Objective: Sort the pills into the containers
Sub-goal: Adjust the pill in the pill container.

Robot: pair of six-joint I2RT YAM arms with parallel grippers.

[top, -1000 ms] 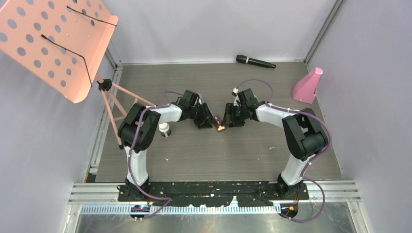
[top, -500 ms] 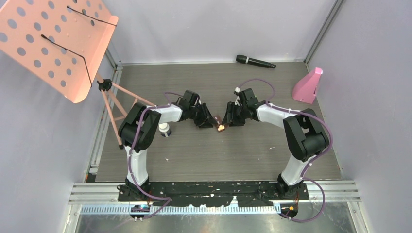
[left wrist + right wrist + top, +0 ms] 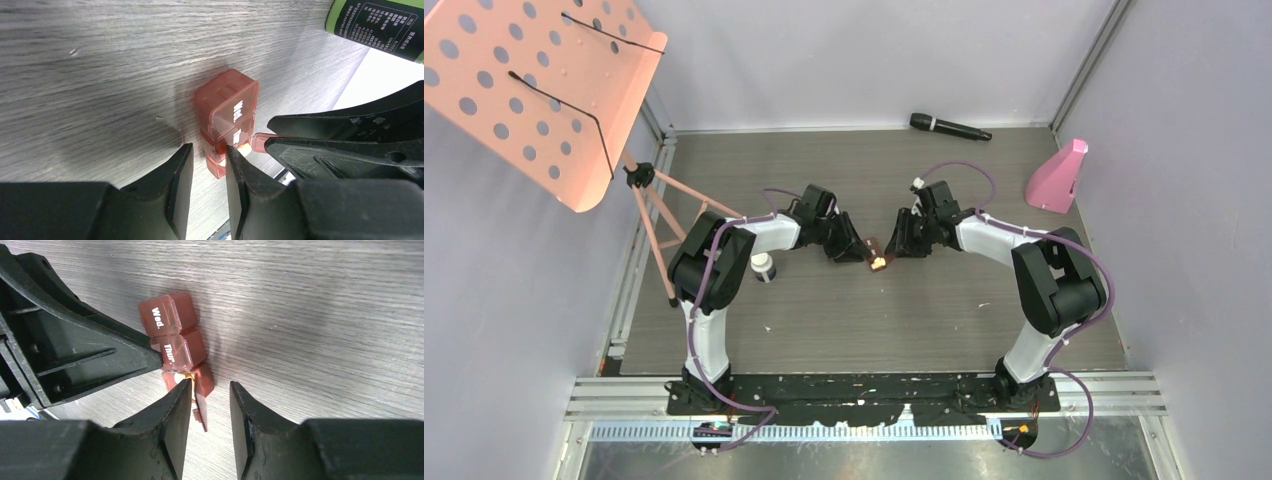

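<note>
Brown case (image 3: pixel 227 107), green bottle (image 3: pixel 375 25) cropped

Stuff you can't really make out: from the left wrist, the near end of the pill case (image 3: pixel 227 107) slips behind a finger (image 3: pixel 240 175) of the left gripper (image 3: pixel 208 148), and the green-labelled bottle (image 3: pixel 380 22) is chopped off by the top edge. From the right wrist, a finger (image 3: pixel 172 415) of the right gripper (image 3: pixel 211 385) half covers the case's open end compartment, so the pale bit inside is anyone's guess. From above, the white bottle (image 3: pixel 763 267) sits just beside the left arm (image 3: pixel 714 260).
</note>
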